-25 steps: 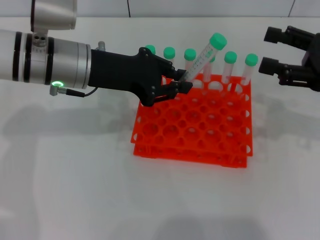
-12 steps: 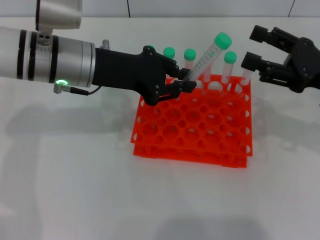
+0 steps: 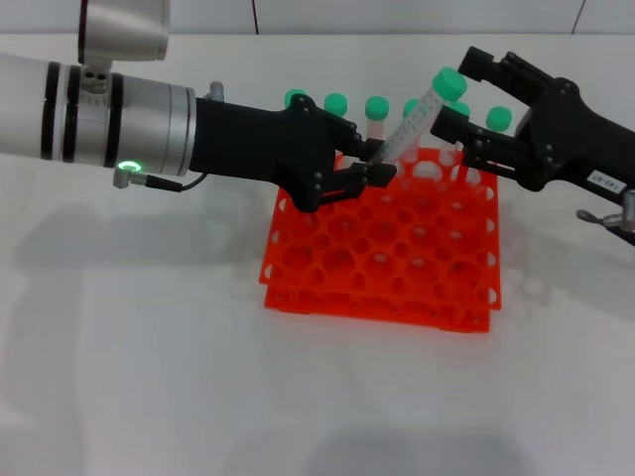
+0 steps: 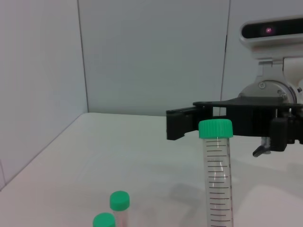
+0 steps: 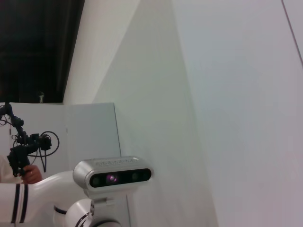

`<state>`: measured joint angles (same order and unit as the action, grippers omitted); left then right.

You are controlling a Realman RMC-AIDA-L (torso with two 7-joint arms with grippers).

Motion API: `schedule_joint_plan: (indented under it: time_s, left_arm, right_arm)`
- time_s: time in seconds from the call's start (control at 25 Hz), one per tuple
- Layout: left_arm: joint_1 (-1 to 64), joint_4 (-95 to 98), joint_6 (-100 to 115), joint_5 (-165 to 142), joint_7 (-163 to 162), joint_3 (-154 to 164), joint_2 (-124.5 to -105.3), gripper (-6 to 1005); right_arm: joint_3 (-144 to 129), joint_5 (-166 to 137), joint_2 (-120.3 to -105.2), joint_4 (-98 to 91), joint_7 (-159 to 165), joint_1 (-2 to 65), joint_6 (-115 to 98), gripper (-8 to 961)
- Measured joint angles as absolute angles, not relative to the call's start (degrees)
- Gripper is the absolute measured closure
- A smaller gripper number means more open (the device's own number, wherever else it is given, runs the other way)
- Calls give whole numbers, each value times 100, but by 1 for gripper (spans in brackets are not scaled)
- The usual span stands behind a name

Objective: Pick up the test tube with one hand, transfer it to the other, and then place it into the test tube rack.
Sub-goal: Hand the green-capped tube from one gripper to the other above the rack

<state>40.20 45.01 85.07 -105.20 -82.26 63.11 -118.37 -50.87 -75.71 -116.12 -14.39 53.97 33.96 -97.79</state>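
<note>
My left gripper (image 3: 372, 167), on the green-ring arm, is shut on the lower end of the test tube (image 3: 412, 121). It holds the tube tilted above the back of the orange-red rack (image 3: 382, 260). The tube's green cap (image 3: 449, 83) points up and to the right. My right gripper (image 3: 462, 95), with the white label, is open, and its fingers stand on either side of the cap. I cannot tell if they touch it. In the left wrist view the held tube (image 4: 217, 184) stands upright, with the right gripper's black fingers (image 4: 182, 124) just behind its cap.
Several other green-capped tubes (image 3: 377, 107) stand in the rack's back row. Two of their caps show in the left wrist view (image 4: 119, 200). The white table (image 3: 149, 377) spreads in front and to the left. The right wrist view shows walls, my left arm with its wrist camera, and a person with a dark robot arm at the left edge.
My right gripper has moved left from the far right edge until its open fingers flank the tube's cap. My left gripper has shifted slightly right, holding the tube.
</note>
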Motion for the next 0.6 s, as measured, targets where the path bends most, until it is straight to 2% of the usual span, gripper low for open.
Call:
schedule_joint_plan:
  time_s: [0.6]
  left_arm:
    - [4053, 4429, 8432, -10522, -8251, 6344, -11856, 767]
  right_arm:
    - [-5118, -7470, -11619, -1070, 5200, 3601, -9785, 210]
